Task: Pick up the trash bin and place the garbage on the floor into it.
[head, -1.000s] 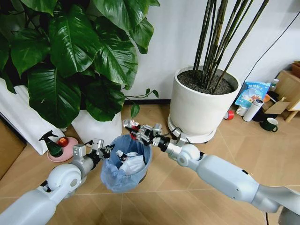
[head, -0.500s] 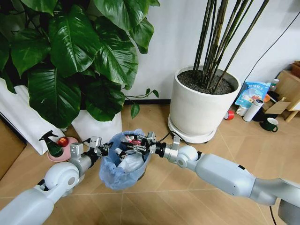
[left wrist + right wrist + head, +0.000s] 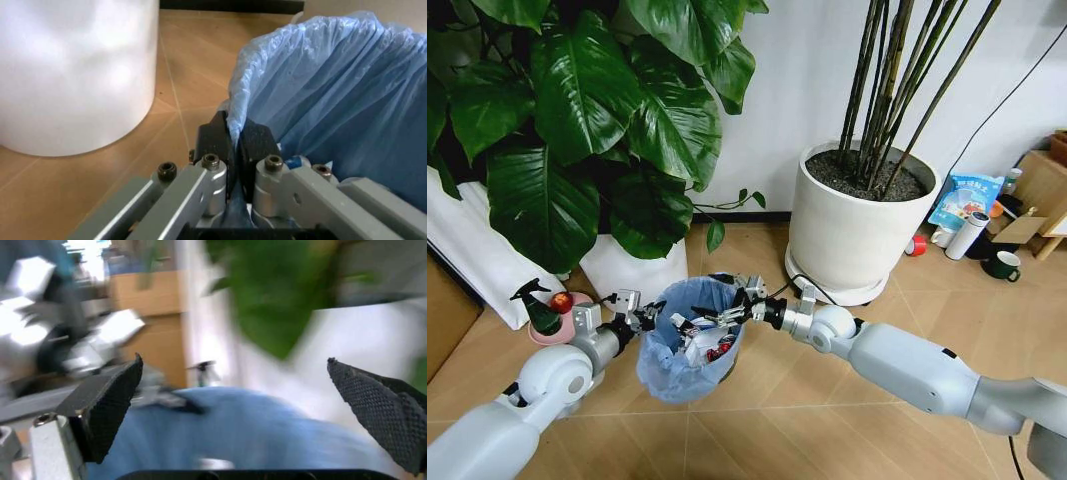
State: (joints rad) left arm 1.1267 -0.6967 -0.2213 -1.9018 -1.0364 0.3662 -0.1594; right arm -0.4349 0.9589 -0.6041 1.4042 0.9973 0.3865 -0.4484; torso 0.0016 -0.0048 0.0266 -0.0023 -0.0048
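Two end effectors, left point(image 3: 632, 312) and right point(image 3: 727, 315), one trash bin point(image 3: 689, 345).

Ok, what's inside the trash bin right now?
Inside the trash bin, held by the left gripper, lie white paper wads and a red wrapper. The open right gripper covers part; the bottom is hidden.

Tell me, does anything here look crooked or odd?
The small round bin lined with crinkled light-blue plastic leans sideways, pinched at its rim by the left tool. The right tool hangs open over it. Nothing looks spilled.
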